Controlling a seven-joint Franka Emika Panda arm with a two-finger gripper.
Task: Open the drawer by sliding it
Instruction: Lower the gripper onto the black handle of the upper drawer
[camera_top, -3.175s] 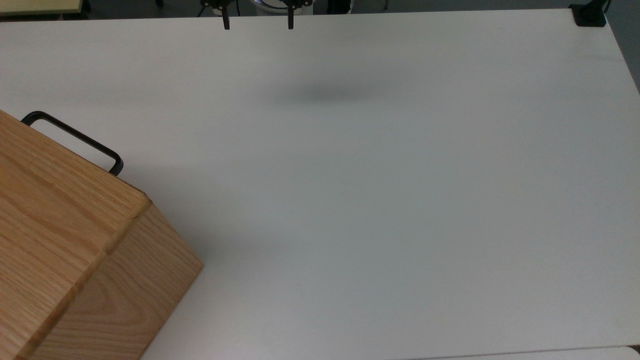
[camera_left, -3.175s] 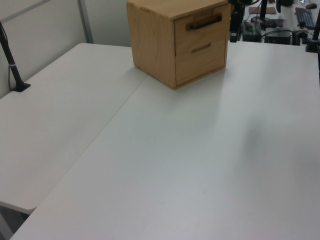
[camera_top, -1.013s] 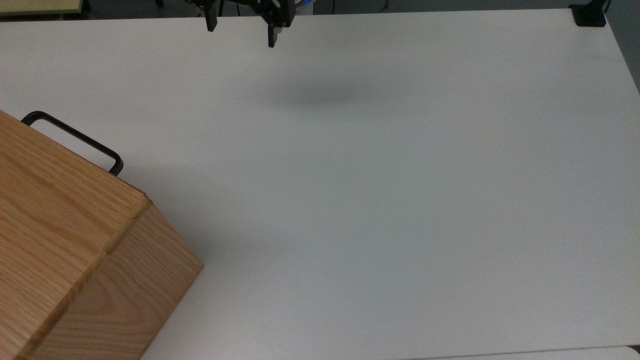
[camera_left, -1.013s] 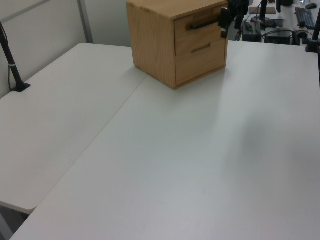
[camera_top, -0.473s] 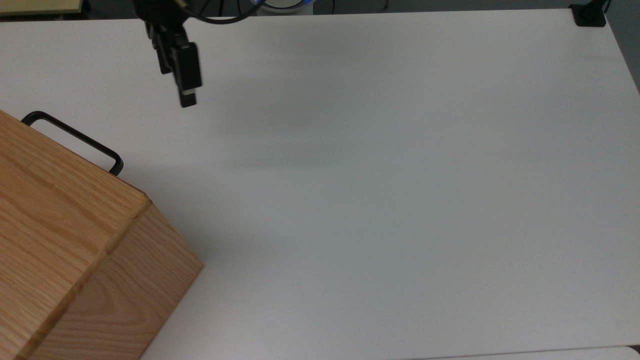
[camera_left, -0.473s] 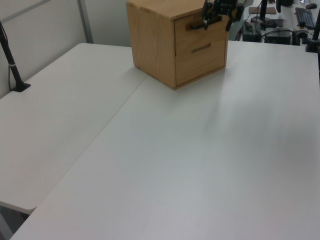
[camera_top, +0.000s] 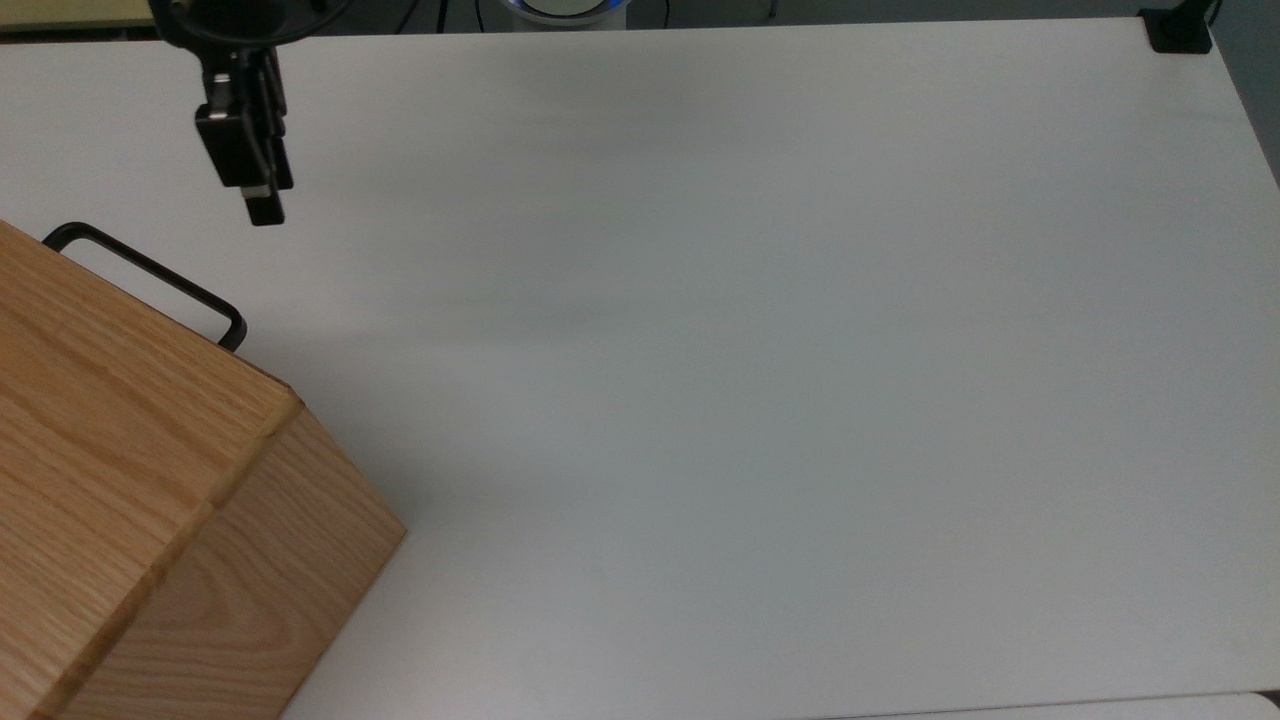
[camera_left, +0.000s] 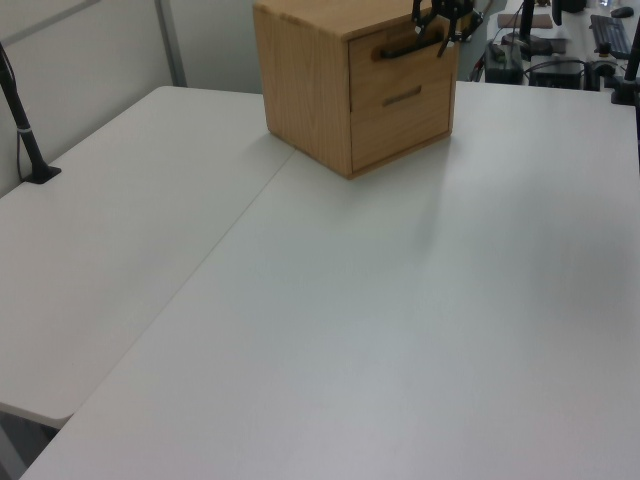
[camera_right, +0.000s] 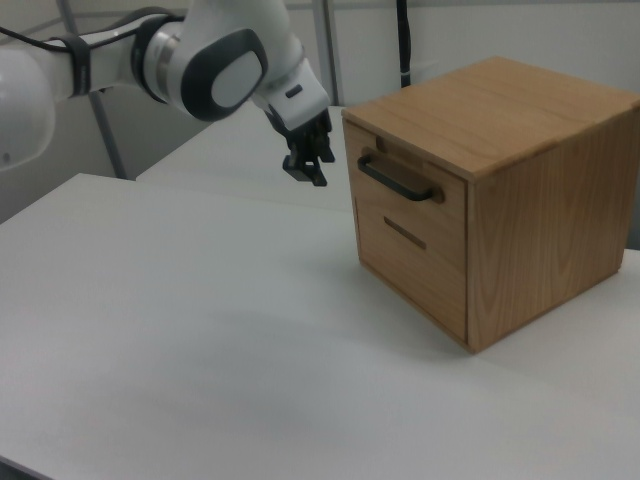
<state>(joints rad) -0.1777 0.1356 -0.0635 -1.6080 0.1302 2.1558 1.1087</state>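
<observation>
Approach step: the black two-finger end effector (camera_right: 312, 172) hovers near the shallow light-oak drawer's (camera_right: 402, 186) black U-shaped bar handle (camera_right: 398, 178), empty-handed; its finger spread I cannot tell. Next, it must straddle that handle.

A white table (camera_top: 760, 400) carries an oak cabinet (camera_top: 120, 480), which stands directly on it at about eight o'clock in the top view, turned at an angle to the table's edges. A black clamp base (camera_top: 1178, 30) sits at the one o'clock corner.
</observation>
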